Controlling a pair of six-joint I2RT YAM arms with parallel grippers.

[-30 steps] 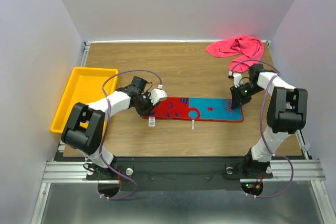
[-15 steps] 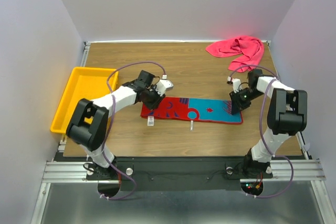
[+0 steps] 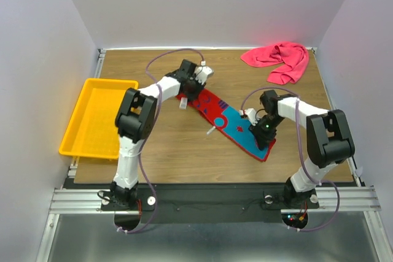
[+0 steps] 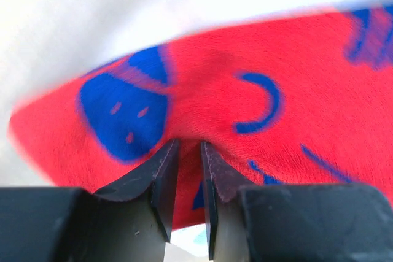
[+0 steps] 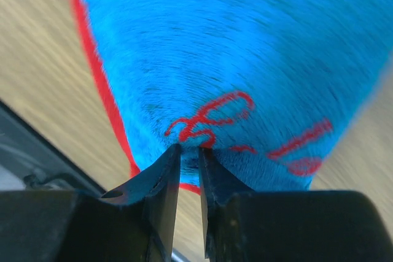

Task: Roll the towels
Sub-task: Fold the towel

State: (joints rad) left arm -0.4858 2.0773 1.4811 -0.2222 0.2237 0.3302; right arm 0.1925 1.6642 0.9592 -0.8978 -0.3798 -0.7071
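Top external view, tabletop (image 3: 184,157): a wood-grain board with pale walls on its left, far and right sides. Both arm bases are at its near edge.
Yellow tray (image 3: 98,118): lies along the left edge of the tabletop, well apart from both towels.
Patterned towel (image 3: 230,124): pulled out into one long strip near the middle of the tabletop. It runs diagonally from far-left to near-right. The far-left half is red with navy marks, and the near-right half is teal with a red border. Each end is held by a gripper. Whether the strip rests on the wood or hangs just above it cannot be told.
Pink towel (image 3: 279,56): crumpled in a loose heap at the far right corner, touching neither arm.
Left gripper (image 3: 186,93): at the far-left, red end of the strip. In the left wrist view the jaws are drawn almost together on the red and navy cloth (image 4: 245,90), with a fold of it pinched in the narrow gap (image 4: 187,145).
Right gripper (image 3: 261,134): at the near-right, teal end. In the right wrist view the jaws are nearly closed on the edge of the teal cloth (image 5: 245,41), clamping it where the red lettering sits (image 5: 189,148).
White tag (image 3: 182,104): a small tag at the strip's near-left edge, just beside the left gripper. A second white bit (image 3: 211,131) sits farther along the same edge.
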